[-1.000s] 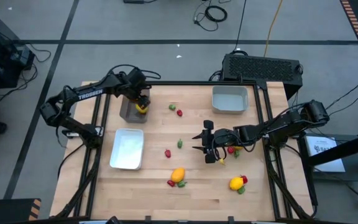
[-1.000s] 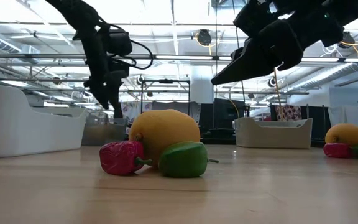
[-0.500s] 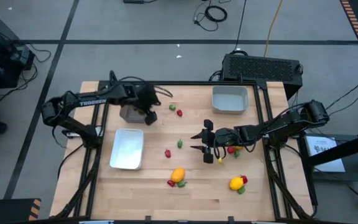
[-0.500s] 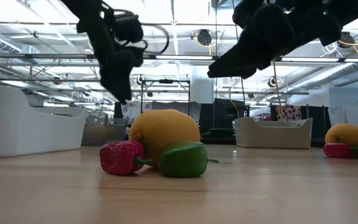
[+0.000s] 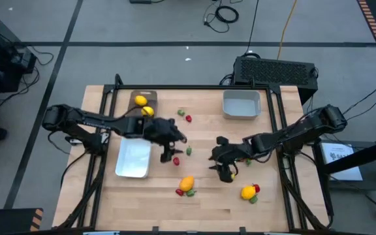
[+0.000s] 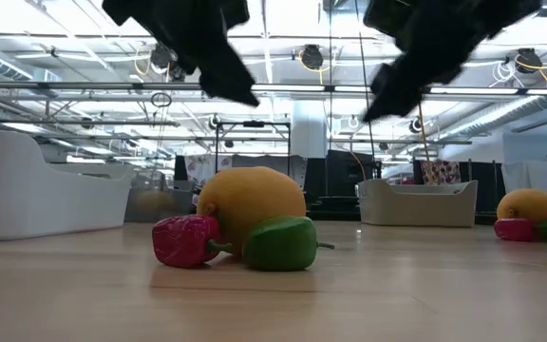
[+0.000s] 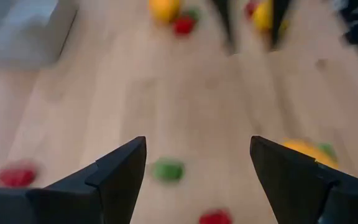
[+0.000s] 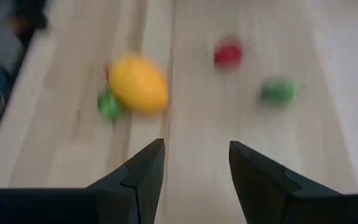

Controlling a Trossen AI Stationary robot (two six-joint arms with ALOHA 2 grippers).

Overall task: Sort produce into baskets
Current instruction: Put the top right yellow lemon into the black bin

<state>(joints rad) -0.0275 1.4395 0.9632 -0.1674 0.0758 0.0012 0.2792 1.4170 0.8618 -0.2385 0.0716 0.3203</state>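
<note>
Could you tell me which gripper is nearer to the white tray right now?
Left. The left gripper hangs just off the white tray's right edge, while the right gripper is farther right, past mid-table.

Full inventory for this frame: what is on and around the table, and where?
Lemons: four, yellow-orange; two in the grey-brown tray, two on the table toward its front edge.
Red berries: at least four, red, scattered on the table.
Green pieces: at least four, green, scattered on the table.
Grey-brown tray: one, back left.
White tray: one, left side.
Pale grey bin: one, back right.
Black box: one, behind the table.
Left gripper: fingers open, mid-table.
Right gripper: fingers open, right of centre.
</note>
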